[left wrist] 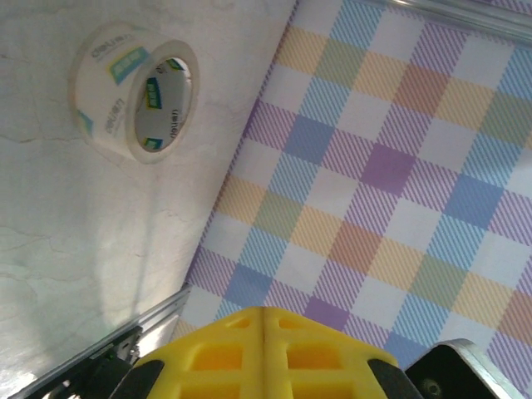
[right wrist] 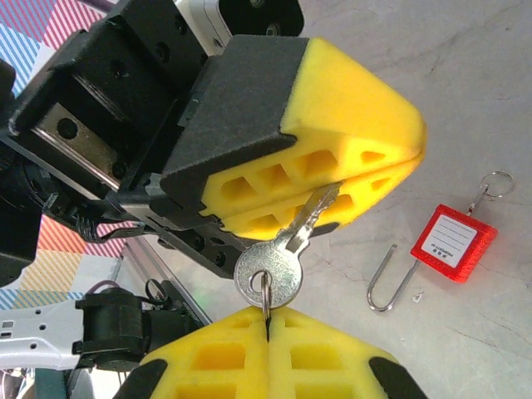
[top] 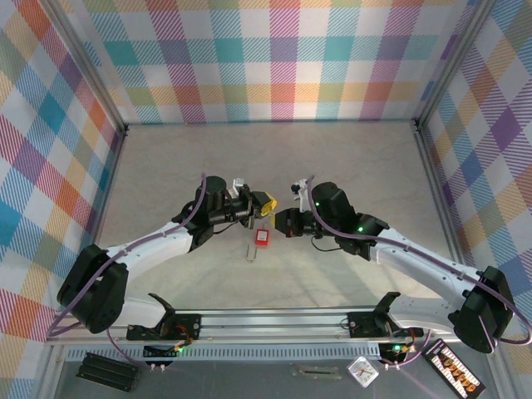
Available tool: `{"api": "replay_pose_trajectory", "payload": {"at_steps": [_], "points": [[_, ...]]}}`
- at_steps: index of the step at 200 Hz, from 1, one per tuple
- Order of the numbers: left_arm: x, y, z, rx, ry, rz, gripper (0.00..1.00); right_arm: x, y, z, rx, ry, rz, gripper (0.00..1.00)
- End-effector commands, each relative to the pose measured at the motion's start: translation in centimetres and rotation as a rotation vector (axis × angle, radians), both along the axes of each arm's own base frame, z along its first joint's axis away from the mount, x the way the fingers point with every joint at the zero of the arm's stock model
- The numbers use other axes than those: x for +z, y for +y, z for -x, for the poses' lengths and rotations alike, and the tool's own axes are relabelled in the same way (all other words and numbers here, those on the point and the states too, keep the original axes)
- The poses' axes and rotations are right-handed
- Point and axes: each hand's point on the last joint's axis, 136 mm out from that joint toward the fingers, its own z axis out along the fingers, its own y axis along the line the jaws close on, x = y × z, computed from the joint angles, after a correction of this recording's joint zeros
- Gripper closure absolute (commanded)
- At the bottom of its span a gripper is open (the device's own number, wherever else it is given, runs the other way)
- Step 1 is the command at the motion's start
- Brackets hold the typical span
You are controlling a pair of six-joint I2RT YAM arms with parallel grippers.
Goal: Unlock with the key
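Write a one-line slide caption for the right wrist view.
Left gripper pinches the key by its blade, right gripper holds its ring; red padlock lies on the table.

pastel plaid walls [top: 283, 58] enclose a pale grey tabletop [top: 274, 158], framed in aluminium rails [top: 274, 320]

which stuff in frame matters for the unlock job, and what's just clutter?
Job:
- key, blade pinched in the left gripper, ring end in the right gripper
- red padlock, not held

Lying about:
- tape roll
- black box and patterned box, at the near edge
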Motion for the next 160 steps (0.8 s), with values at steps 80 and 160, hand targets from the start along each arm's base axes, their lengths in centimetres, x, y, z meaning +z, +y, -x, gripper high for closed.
{"api": "replay_pose_trajectory", "payload": {"at_steps": [80,160], "points": [[7.6,4.8,-2.0,0.182,-0.495,-0.198,1.0,8.0,1.3,-1.4,-0.029,-0.02,-0.322,0.23],[12.9,4.0,-3.7,0.262,-0.687,-0.032,1.0,10.4,0.5,-4.0,-0.055,-0.046,-0.485,0.21]]}}
